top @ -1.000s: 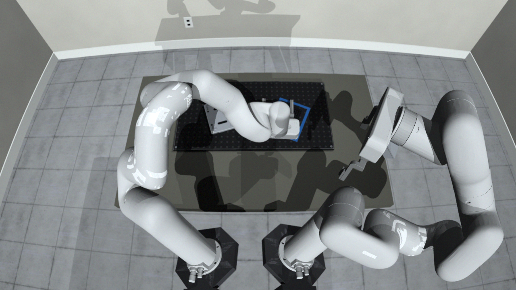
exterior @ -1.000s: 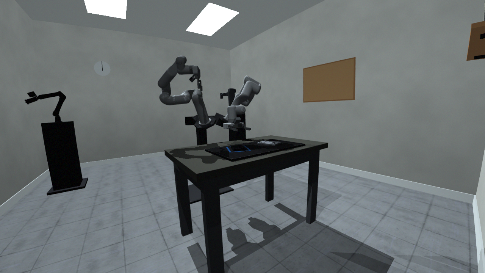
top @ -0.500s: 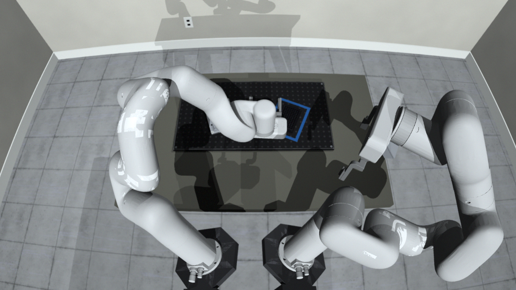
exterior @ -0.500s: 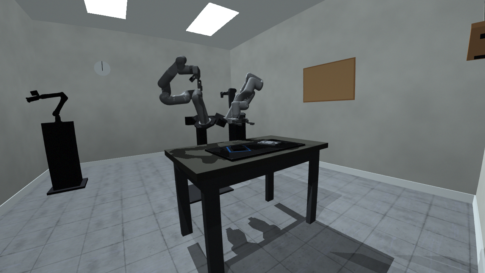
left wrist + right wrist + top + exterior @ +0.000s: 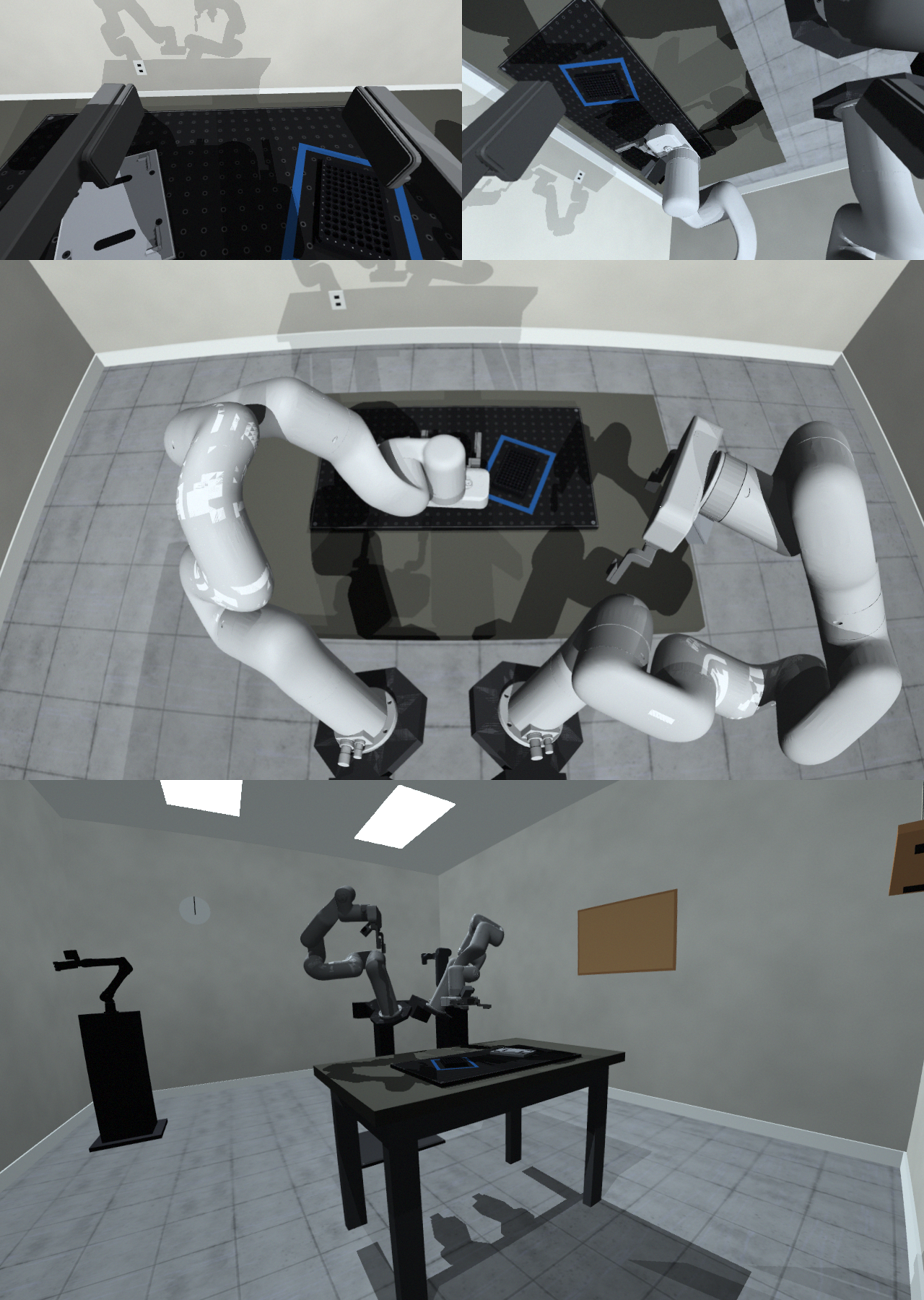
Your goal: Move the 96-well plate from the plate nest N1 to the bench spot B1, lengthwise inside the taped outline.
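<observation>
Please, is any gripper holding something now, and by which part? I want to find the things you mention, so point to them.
Nothing is held: the left gripper (image 5: 249, 137) and the right gripper (image 5: 715, 115) both have empty, parted fingers.

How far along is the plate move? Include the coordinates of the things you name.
Done: the well plate (image 5: 515, 471) (image 5: 355, 209) (image 5: 600, 85) sits lengthwise inside the blue outline (image 5: 543, 482) (image 5: 408, 224) (image 5: 630, 79), off the silver nest (image 5: 97, 213).
In hand: nothing; the left hand (image 5: 249, 141) is open above the board.
Left: apparently only parking the left arm.

Left arm (image 5: 219, 505) (image 5: 479, 941) (image 5: 682, 180): bent in a wide arc. Left tool (image 5: 450, 438) (image 5: 476, 1002) (image 5: 249, 135) (image 5: 639, 159): partly open, pads apart, nothing gripped. Right arm (image 5: 833, 518) (image 5: 316, 922) (image 5: 877, 22): folded, wrist raised. Right tool (image 5: 632, 528) (image 5: 375, 939) (image 5: 711, 126): tilted, fully open, nothing gripped. The tools stand well apart.
</observation>
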Robot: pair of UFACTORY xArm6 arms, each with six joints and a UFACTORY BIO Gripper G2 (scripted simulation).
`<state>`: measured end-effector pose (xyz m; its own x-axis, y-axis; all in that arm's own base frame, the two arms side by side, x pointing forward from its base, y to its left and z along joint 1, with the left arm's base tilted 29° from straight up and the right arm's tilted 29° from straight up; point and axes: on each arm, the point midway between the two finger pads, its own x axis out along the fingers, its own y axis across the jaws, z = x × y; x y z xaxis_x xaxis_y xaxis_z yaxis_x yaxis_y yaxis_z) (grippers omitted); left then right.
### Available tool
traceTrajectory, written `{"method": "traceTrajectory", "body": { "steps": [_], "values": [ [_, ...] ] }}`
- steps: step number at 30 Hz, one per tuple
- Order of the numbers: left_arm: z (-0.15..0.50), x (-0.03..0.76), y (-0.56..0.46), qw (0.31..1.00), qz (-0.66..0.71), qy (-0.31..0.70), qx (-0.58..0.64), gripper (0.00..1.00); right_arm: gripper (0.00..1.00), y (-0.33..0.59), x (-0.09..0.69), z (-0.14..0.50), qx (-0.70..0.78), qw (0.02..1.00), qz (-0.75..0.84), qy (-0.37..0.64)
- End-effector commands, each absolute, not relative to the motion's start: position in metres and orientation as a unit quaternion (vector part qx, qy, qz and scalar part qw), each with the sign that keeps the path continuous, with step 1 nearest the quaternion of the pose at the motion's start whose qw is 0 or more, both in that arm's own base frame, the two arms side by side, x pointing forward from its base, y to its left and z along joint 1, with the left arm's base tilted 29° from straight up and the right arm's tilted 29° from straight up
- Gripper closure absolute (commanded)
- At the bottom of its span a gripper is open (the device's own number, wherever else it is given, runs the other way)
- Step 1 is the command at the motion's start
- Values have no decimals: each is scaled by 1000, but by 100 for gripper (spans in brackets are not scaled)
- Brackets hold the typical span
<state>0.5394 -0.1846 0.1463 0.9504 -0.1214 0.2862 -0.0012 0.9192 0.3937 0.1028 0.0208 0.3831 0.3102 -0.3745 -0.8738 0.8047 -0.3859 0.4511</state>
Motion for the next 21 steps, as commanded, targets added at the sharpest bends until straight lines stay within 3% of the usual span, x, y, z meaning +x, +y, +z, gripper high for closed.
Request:
{"method": "traceTrajectory", "body": {
  "steps": [1, 21],
  "values": [
    [161, 531, -175, 967, -32, -155, 198, 63, 0, 21, 103, 383, 616, 526, -561, 175],
    [223, 488, -126, 967, -31, -155, 198, 63, 0, 21, 103, 383, 616, 526, -561, 175]
  ]
}}
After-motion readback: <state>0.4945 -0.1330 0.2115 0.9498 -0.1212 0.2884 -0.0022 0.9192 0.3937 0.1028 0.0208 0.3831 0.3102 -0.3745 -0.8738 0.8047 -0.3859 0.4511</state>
